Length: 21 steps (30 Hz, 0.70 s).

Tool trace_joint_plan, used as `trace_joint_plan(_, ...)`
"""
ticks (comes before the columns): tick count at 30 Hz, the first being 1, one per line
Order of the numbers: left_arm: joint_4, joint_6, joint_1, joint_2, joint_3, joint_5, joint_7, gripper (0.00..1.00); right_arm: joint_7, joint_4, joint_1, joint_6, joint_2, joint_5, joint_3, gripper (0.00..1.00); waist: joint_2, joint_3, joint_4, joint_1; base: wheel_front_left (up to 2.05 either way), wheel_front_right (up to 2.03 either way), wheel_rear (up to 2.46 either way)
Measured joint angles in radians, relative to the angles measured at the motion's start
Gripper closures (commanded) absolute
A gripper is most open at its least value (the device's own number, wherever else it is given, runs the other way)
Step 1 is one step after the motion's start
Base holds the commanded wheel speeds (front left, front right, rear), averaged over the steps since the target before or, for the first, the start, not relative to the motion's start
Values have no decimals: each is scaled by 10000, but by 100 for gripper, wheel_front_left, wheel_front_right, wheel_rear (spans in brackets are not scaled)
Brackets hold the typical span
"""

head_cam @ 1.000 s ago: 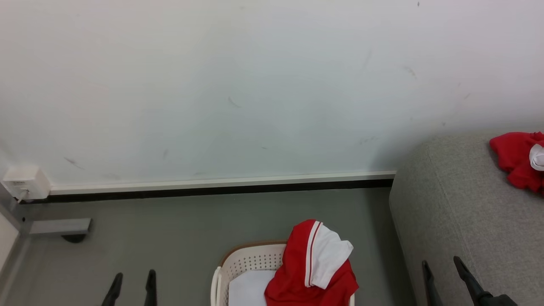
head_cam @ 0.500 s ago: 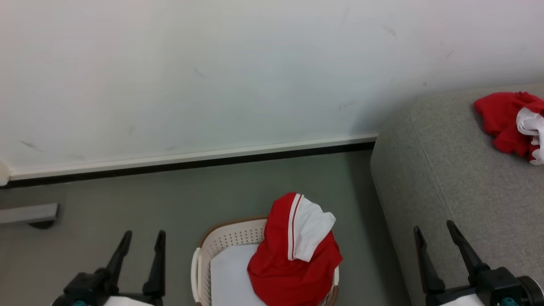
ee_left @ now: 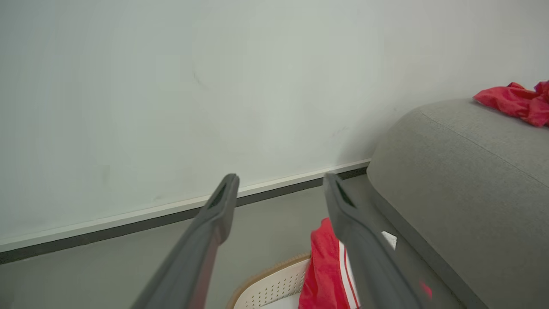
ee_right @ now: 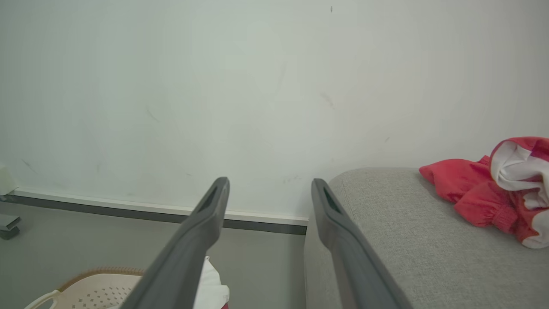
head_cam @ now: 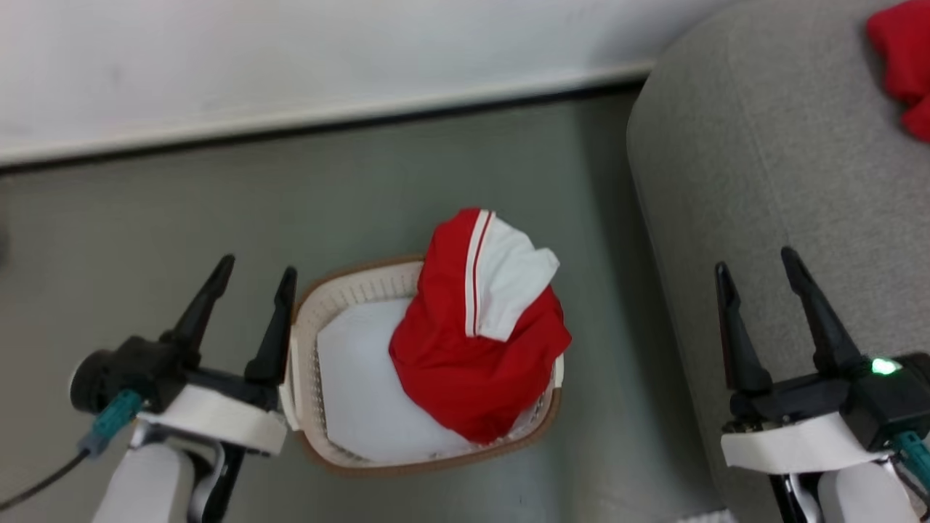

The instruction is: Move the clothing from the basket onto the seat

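— Clothing is seen where in the head view?
— A red shirt with a white sleeve and red-white striping is heaped over the right side of the basket, which is set on the floor beside the seat. A second red piece is cut off at the seat's far corner. The left gripper is held just beside the basket's left rim, and the right gripper is shown against the seat's near side. Both are spread apart and empty.
— What is added by the left wrist view?
— The shirt's striped edge is seen low, partly behind one of the spread fingers. The second piece is shown lying on the seat top.
— And by the right wrist view?
— White lining and trim on the second piece are revealed, and the shirt's white sleeve tip is seen by the basket rim.
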Motion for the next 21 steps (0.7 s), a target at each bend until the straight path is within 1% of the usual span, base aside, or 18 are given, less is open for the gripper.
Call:
trace_joint_plan(5,343,0,-1131,706,-1425,-159,0,0,0,-433,-583,0,-4,12,17,0,0,1198,-73,1,0,0,0)
trace_joint_plan(9,644,0,-2230,997,-2711,-213,259,0,0,-677,-985,0,-4,-44,96,0,0,2047,-125,2,0,0,0)
trace_joint_plan(14,1072,-2,-3547,1145,-4102,-476,894,0,0,-966,-1481,0,-2,-121,293,0,0,2929,-235,1,0,0,0)
trace_joint_plan(17,1586,-2,-4304,1068,-4566,-606,1260,0,0,-1164,-1681,0,-4,-123,320,0,0,3378,-333,1,0,0,0)
trace_joint_plan(21,2380,-2,-4859,775,-4957,-744,1783,0,0,-1346,-1781,0,-4,-146,339,0,0,3832,-484,0,0,0,0)
